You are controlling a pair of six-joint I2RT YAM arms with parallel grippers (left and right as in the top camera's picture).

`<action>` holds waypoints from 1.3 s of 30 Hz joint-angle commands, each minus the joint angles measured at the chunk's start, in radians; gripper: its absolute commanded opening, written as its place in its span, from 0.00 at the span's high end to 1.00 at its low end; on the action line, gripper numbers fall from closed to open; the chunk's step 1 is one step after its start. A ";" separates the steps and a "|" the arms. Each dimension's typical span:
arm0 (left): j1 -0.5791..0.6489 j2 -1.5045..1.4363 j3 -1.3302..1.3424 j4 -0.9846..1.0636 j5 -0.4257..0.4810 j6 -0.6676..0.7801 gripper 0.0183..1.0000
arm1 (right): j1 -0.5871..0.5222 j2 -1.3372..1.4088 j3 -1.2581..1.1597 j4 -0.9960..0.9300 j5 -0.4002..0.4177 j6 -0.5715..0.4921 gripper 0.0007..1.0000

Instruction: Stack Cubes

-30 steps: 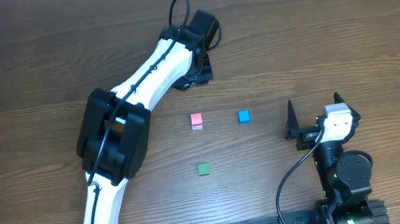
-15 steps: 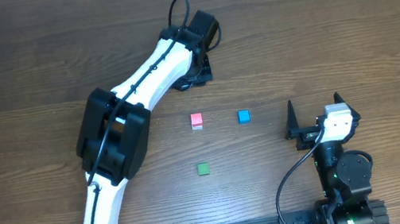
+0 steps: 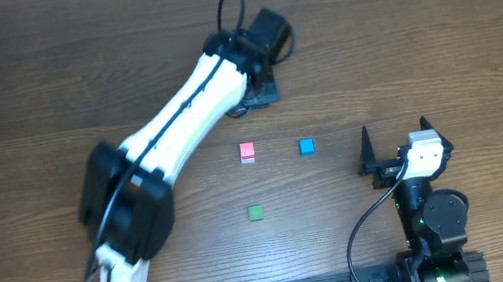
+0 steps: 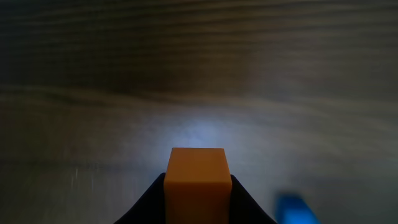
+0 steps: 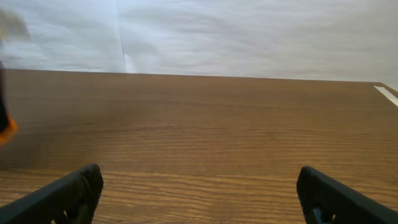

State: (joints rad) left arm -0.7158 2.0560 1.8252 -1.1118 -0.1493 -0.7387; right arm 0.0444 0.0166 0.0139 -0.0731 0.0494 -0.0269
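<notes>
As it hovers, left gripper (image 4: 198,179) pinches an orange cube (image 4: 198,186)

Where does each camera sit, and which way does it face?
Top view: fixed overhead, facing straight down at the table; both arms, left gripper and right gripper show.
Left wrist view: on the left wrist, facing down at the table; its fingers clamp an orange cube.
Right wrist view: on the right wrist, facing across the table toward a white wall; its open fingers show.
Shared: top and left wrist views both show the blue cube.
</notes>
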 commanded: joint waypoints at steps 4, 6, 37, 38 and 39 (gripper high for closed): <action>-0.119 -0.185 -0.154 -0.006 -0.082 -0.137 0.86 | -0.006 -0.001 -0.009 0.002 -0.011 0.003 0.01; -0.123 -0.220 -0.230 0.006 -0.080 -0.179 0.86 | -0.006 -0.001 -0.009 0.002 -0.011 0.003 0.01; -0.084 -0.138 -0.372 0.116 -0.008 -0.182 0.87 | -0.006 -0.001 -0.009 0.002 -0.012 0.003 0.01; -0.084 -0.138 -0.372 0.117 -0.008 -0.182 0.87 | -0.006 -0.001 -0.009 0.002 -0.011 0.003 0.01; -0.084 -0.138 -0.372 0.117 -0.009 -0.182 0.87 | -0.006 -0.001 -0.009 0.002 -0.011 0.003 0.01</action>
State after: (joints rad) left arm -0.8043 1.9049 1.4490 -0.9939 -0.1646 -0.9104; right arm 0.0444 0.0166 0.0135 -0.0731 0.0498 -0.0265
